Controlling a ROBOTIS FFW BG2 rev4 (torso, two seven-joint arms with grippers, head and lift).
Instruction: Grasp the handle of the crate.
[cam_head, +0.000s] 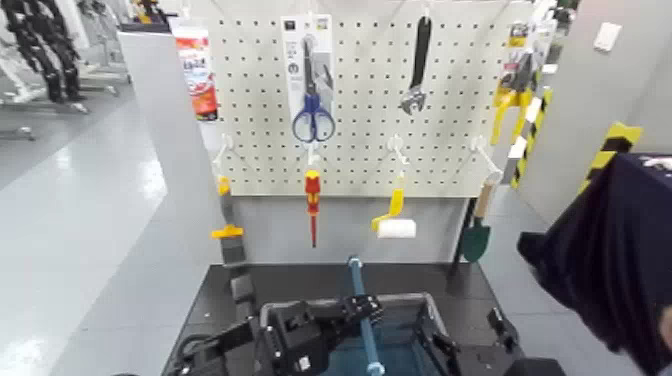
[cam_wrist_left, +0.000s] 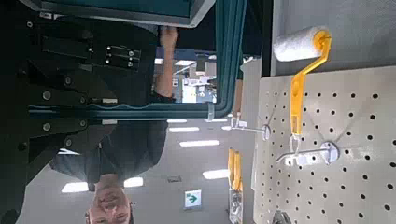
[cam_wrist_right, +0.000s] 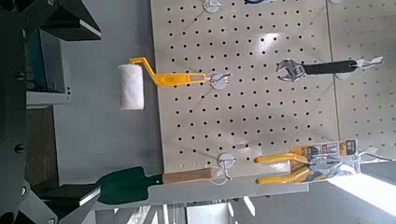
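The teal-blue crate (cam_head: 432, 303) with a grey rim stands on the black table at the near edge of the head view. Its slim teal handle (cam_head: 358, 280) arches over the middle, seen edge-on. My left gripper (cam_head: 364, 306) reaches in from the left and is shut on the handle. In the left wrist view the teal handle bar (cam_wrist_left: 168, 111) lies tight between the black fingers (cam_wrist_left: 93, 56). My right gripper (cam_head: 470, 340) sits open beside the crate's right end, holding nothing. The right wrist view shows a bit of the crate (cam_wrist_right: 37, 61).
A pegboard (cam_head: 360, 100) behind the table holds blue scissors (cam_head: 313, 120), a red-handled screwdriver (cam_head: 312, 195), a wrench (cam_head: 417, 65), a yellow paint roller (cam_head: 393, 218) and a green trowel (cam_head: 476, 238). A person in dark clothes (cam_head: 610, 260) stands at the right.
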